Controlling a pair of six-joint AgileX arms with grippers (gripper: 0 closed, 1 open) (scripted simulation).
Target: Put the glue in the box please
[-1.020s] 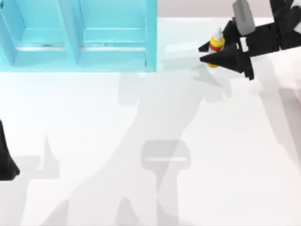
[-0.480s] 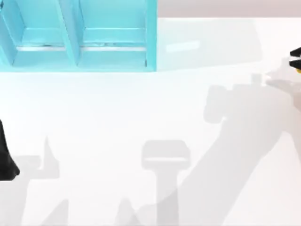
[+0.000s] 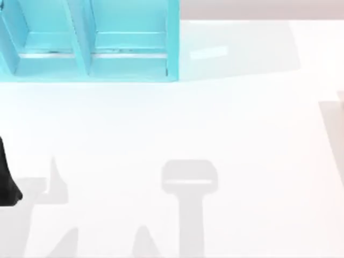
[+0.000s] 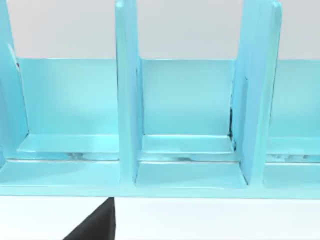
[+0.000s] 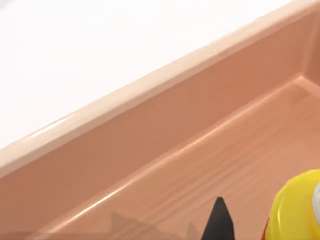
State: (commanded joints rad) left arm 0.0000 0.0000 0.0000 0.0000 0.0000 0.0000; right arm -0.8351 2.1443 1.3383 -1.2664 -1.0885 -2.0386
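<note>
Rendered sim workcell, not a real room. Flat white tabletop (image 3: 215, 134) with hard-edged shadows, no texture or clutter. Teal divided rack (image 3: 91, 43) with upright partitions at the top view's far left. Right wrist view looks into a plain peach-coloured box (image 5: 150, 145), uniformly smooth walls and floor.

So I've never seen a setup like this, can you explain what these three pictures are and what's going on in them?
A robot with two arms works at a white table. One camera looks down from above: a teal shelf unit stands at the far left, and the dark left arm sits parked at the left edge. The second camera rides on the left wrist, facing the shelf's compartments. The third rides on the right wrist: it looks into a peach-coloured box, with the yellow glue bottle close to the camera beside a black fingertip. Whether the fingers clamp the bottle is unclear.
</note>
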